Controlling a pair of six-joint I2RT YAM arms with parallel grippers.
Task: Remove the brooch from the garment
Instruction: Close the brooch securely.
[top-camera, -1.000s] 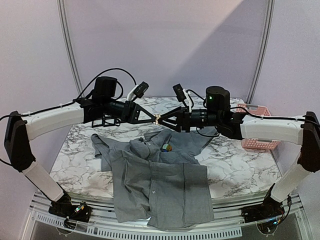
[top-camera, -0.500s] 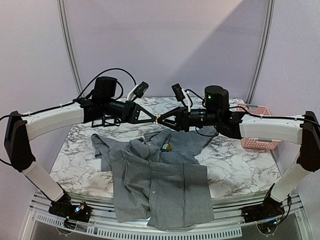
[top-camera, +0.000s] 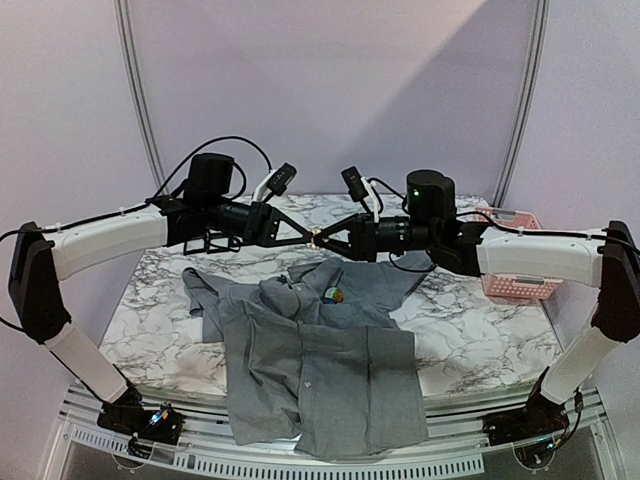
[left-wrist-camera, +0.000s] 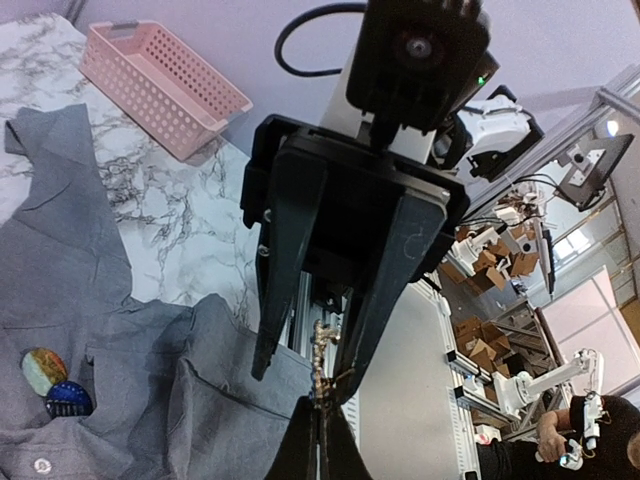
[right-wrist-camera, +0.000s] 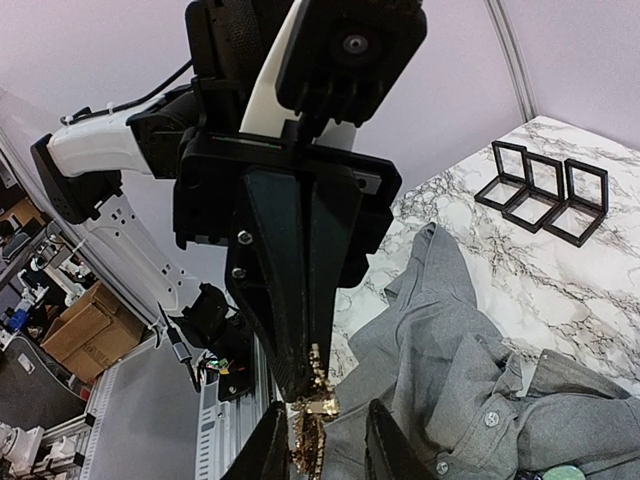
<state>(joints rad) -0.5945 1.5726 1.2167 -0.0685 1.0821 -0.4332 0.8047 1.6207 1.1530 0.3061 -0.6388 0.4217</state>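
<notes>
Although the wall behind is a plain pale lilac, crossed by two grey poles (top-camera: 135, 90), the table (top-camera: 470, 330) has a white top with grey marble veins and a metal rail (top-camera: 300, 462) along its near edge. A pink basket (top-camera: 515, 270) stands at the far right side of it. Three small black frames (right-wrist-camera: 545, 195) stand in a row at the far left part. The wrist views also show cardboard boxes (right-wrist-camera: 80, 315) lower down beyond the table, and other machines further away.

The garment (top-camera: 320, 370), a grey buttoned shirt, lies spread on the table with the collar to the far side and the hem hanging over the near edge. On its chest sits a round coloured badge (top-camera: 335, 294).

Both arms are stretched toward each other and meet in the air above the collar. The left gripper (top-camera: 308, 238) has its fingers pressed together on the brooch (right-wrist-camera: 312, 410), a small gold ornate piece, which is off the shirt and touches no fabric. The right gripper (right-wrist-camera: 328, 406) is spread, with one finger on each side of the brooch. Whether a finger touches it I cannot tell. A green light (top-camera: 413, 190) glows on the right arm.
</notes>
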